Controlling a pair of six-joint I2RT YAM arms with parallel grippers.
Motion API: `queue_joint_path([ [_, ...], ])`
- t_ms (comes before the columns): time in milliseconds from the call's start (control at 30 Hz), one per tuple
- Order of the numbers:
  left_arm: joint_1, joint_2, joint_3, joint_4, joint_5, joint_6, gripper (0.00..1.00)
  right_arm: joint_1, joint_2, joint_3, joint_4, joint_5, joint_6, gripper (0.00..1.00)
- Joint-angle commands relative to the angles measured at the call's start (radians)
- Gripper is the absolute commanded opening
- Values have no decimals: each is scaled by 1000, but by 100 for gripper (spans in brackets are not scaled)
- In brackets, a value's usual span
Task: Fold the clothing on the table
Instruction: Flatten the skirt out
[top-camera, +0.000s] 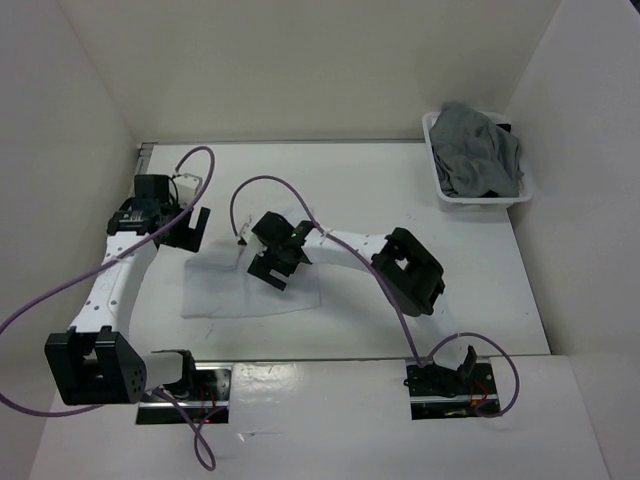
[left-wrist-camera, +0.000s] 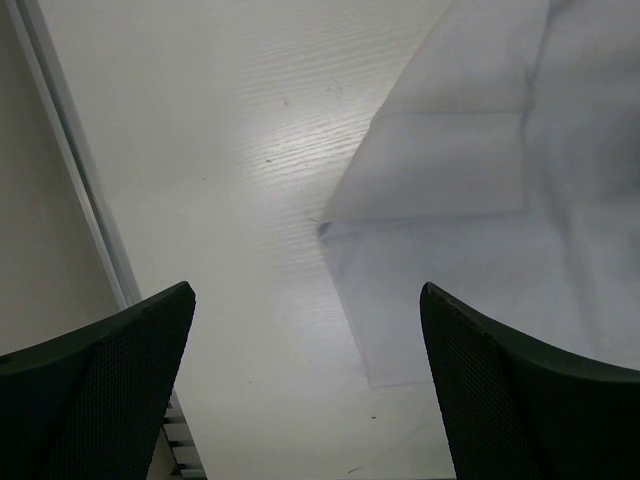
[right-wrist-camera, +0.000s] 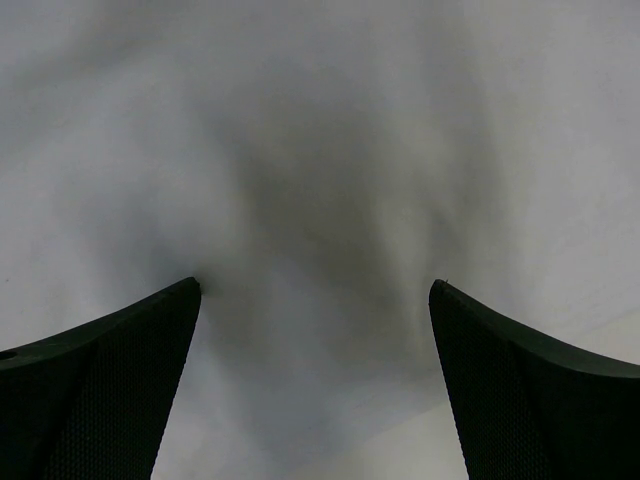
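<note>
While the pale garment (top-camera: 215, 292) is lying on the table (top-camera: 380, 190), the right gripper (top-camera: 275, 268) is hovering released right over it, the left gripper (top-camera: 190, 230) hanging released beside its far left corner

Bright, even light fills the top view, so the white surface (top-camera: 400, 200) and the white walls (top-camera: 300, 70) nearly merge. The arms cast only faint, soft shadows beneath them, and the pale cloth (top-camera: 250, 290) barely stands out. The left wrist view is sharp, with a patch of glare on the surface left of the cloth and the left end effector (left-wrist-camera: 305, 290) near-black at the bottom. The right wrist view is dim and out of focus, with a dark smudge of shadow mid-frame above the right end effector (right-wrist-camera: 315, 285).
</note>
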Motion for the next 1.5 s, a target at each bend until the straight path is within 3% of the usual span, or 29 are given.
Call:
queue_joint_path([
  [0,-37,-11,-53,39,-42,13,99,-4,5,15,33,31,-5,99],
  [700,-252,11,-162,94,-30,65,99,-123,-105,-236,15,65,-15,99],
  [1033,-439,103,-217,195,-43,8,99,-178,-148,-264,6,74,14,99],
  [1267,-493,135,-237,232,-73,27,99,-295,-158,-246,-13,-1,32,99],
  [1467,-525,156,-257,289,-112,47,99,-295,-180,-236,-36,-47,32,99],
])
